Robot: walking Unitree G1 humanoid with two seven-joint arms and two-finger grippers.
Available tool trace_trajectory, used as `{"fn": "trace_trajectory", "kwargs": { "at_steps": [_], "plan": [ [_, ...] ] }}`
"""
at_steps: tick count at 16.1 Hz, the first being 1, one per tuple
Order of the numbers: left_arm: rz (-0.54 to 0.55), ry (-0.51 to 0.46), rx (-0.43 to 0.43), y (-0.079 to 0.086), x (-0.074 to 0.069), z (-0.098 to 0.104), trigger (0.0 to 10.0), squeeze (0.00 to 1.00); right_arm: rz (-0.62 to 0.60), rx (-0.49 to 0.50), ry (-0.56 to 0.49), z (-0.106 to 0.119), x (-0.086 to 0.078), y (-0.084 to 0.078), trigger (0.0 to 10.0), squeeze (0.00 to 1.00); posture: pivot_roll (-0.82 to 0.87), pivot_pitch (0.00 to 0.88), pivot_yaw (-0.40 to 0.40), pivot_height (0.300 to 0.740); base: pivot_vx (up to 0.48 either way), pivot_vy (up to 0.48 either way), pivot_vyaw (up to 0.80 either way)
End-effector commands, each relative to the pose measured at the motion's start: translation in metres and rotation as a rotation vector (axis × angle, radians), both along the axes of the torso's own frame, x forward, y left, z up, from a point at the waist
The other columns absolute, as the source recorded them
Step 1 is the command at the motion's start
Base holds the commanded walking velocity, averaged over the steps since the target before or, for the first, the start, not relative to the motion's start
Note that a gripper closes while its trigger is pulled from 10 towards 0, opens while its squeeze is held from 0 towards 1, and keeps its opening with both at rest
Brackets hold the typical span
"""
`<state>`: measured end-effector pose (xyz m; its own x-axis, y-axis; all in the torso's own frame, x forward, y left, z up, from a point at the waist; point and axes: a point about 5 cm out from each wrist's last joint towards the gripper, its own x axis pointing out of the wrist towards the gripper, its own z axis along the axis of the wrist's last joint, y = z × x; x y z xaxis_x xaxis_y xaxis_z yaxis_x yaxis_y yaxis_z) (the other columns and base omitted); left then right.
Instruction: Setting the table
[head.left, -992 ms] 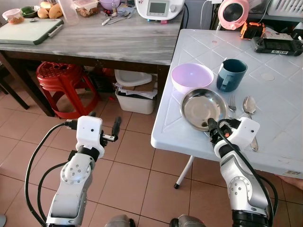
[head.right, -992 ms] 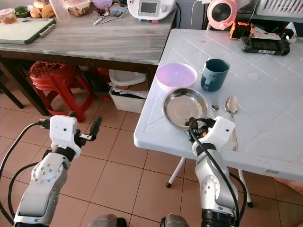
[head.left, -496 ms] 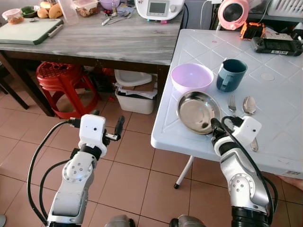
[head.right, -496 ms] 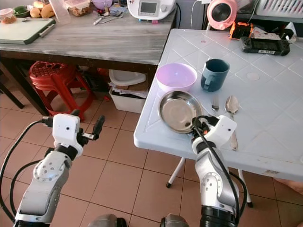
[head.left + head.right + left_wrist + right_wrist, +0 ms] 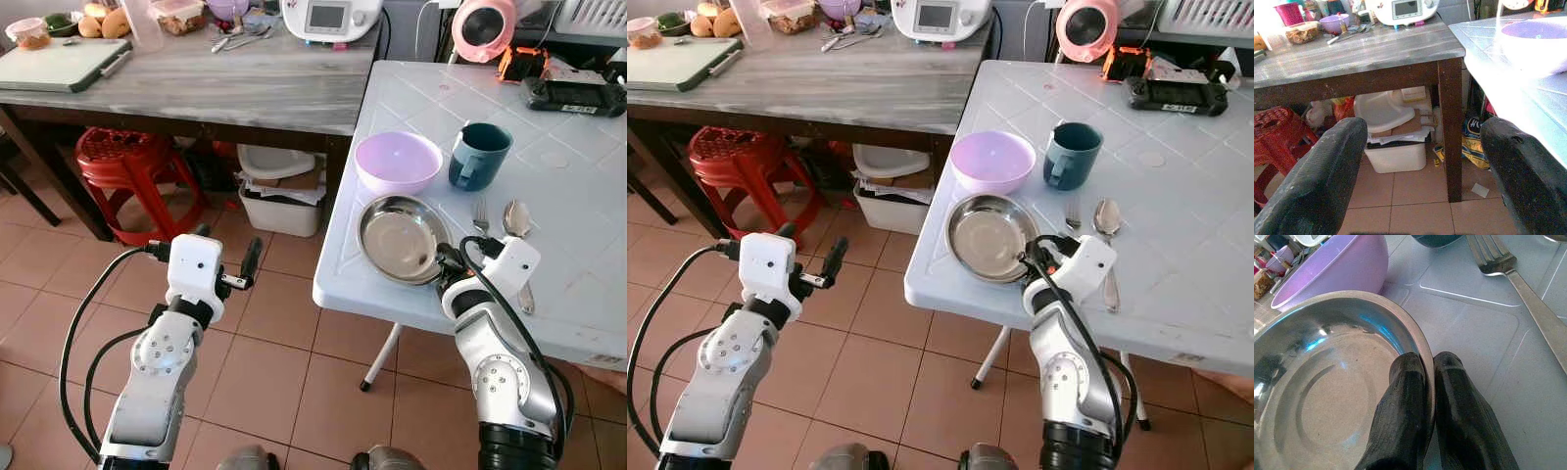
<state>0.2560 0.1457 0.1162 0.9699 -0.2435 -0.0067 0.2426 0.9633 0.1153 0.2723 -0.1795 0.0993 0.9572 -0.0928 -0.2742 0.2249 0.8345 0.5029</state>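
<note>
Steel plate (image 5: 400, 238) has slid toward 9 o'clock since earlier frame, now nr table (image 5: 578, 294) edge, just below purple bowl (image 5: 397, 161). R gripper (image 5: 1426, 382) pinches its rim at 4 o'clock. Keep plate flat, drag slow, stop short of edge. L gripper (image 5: 1420, 161) spread, idle.

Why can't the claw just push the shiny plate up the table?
The purple bowl sits right behind the metal plate, nearly touching it, so it blocks that way. The right claw is pinching the plate's rim.
</note>
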Motion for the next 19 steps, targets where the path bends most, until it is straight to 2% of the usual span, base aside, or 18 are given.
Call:
{"fn": "trace_trajectory", "kwargs": {
  "at_steps": [1,4,6,7,8,10,11,14,15,19],
  "plan": [
    [-0.009,-0.008,0.013,0.000,0.000,0.002,10.0,0.00,-0.017,0.020,0.172,-0.030,-0.011,-0.001,0.0,0.00,0.02,0.039,0.063,0.740,0.000,0.000,0.00],
    [-0.022,-0.012,0.009,-0.001,0.001,0.003,10.0,0.00,-0.060,0.149,0.176,-0.025,-0.013,0.004,0.0,0.00,0.01,0.038,0.064,0.740,0.000,0.000,0.00],
    [-0.024,-0.012,-0.001,-0.002,0.001,0.003,10.0,0.00,-0.052,0.166,0.175,-0.023,-0.014,0.008,0.0,0.00,0.01,0.037,0.065,0.740,0.000,0.000,0.00],
    [-0.032,-0.007,-0.027,-0.003,0.001,0.003,10.0,0.00,-0.042,0.190,0.171,-0.016,-0.018,0.017,0.0,0.00,0.01,0.037,0.064,0.740,0.000,0.000,0.00],
    [-0.032,-0.007,-0.027,-0.003,0.001,0.003,10.0,0.00,-0.042,0.190,0.171,-0.016,-0.018,0.017,0.0,0.00,0.01,0.037,0.064,0.740,0.000,0.000,0.00],
    [-0.047,-0.003,-0.034,-0.006,0.001,0.002,10.0,0.00,-0.060,0.244,0.184,-0.010,-0.021,0.025,10.0,0.00,0.00,0.033,0.061,0.740,0.000,0.000,0.00],
    [-0.051,-0.002,-0.036,-0.007,0.001,0.002,10.0,0.00,-0.065,0.267,0.188,-0.009,-0.021,0.026,10.0,0.00,-0.01,0.032,0.061,0.740,0.000,0.000,0.00],
    [-0.078,-0.006,-0.038,-0.014,0.003,0.002,10.0,0.00,-0.035,0.233,0.199,-0.008,-0.019,0.025,10.0,0.00,-0.01,0.028,0.060,0.740,0.000,0.000,0.00],
    [-0.088,-0.006,-0.035,-0.014,0.002,0.002,10.0,0.00,-0.051,0.249,0.214,-0.008,-0.019,0.024,10.0,1.00,-0.01,0.027,0.059,0.740,0.000,0.000,0.00],
    [-0.101,-0.003,-0.034,-0.015,0.003,0.002,10.0,0.00,-0.066,0.281,0.261,-0.011,-0.022,0.027,10.0,1.00,-0.01,0.024,0.060,0.740,0.000,0.000,0.00]
  ]
}}
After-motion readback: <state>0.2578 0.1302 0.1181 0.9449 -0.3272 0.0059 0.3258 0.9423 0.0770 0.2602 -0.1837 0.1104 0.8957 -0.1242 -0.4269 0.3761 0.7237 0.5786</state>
